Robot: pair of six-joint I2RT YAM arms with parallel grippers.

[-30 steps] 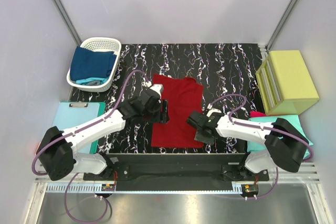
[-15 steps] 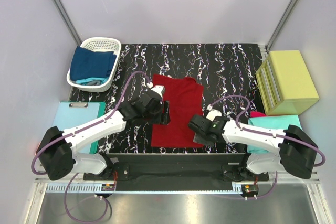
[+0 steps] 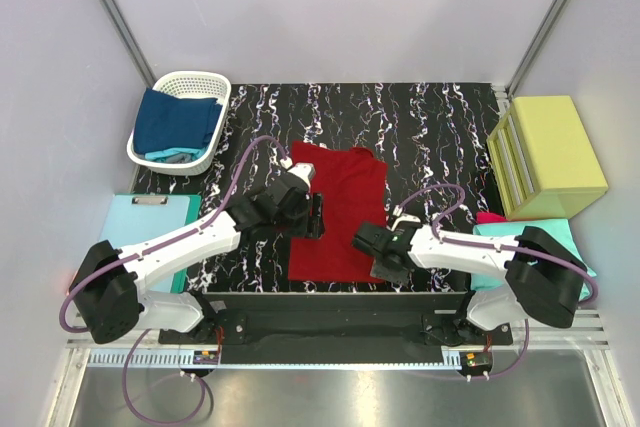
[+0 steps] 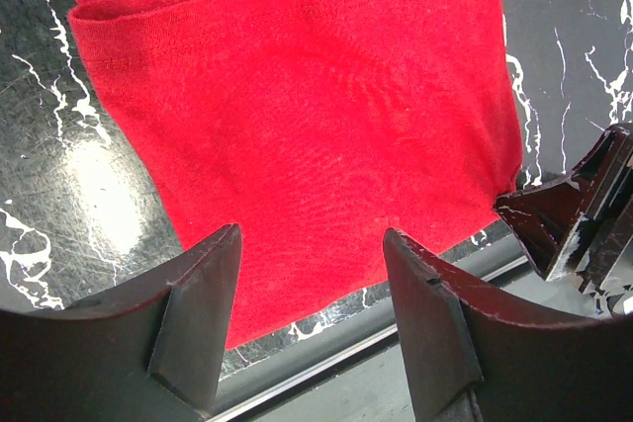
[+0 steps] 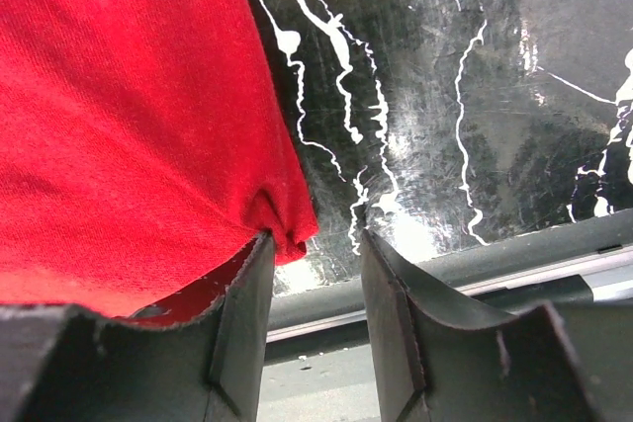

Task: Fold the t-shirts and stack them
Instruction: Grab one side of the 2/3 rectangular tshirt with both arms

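The right hand point(image 5: 315, 244) is hovering unclenched and empty, a corner of the dark red t-shirt point(image 5: 119, 96) touching one finger, while the left hand point(image 4: 312, 244) is hanging released above the cloth on the worktop point(image 5: 475, 96), so folding probably needs that hem pinched next.

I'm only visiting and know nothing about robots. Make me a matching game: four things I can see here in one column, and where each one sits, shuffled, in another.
Things:
1. red t-shirt
2. white basket
3. yellow-green box
4. pale-blue sheet

Places:
A. far left corner
B. right side, off the mat
C. middle of the black mat
D. left of the mat, near side

Pairs: 1-C, 2-A, 3-B, 4-D
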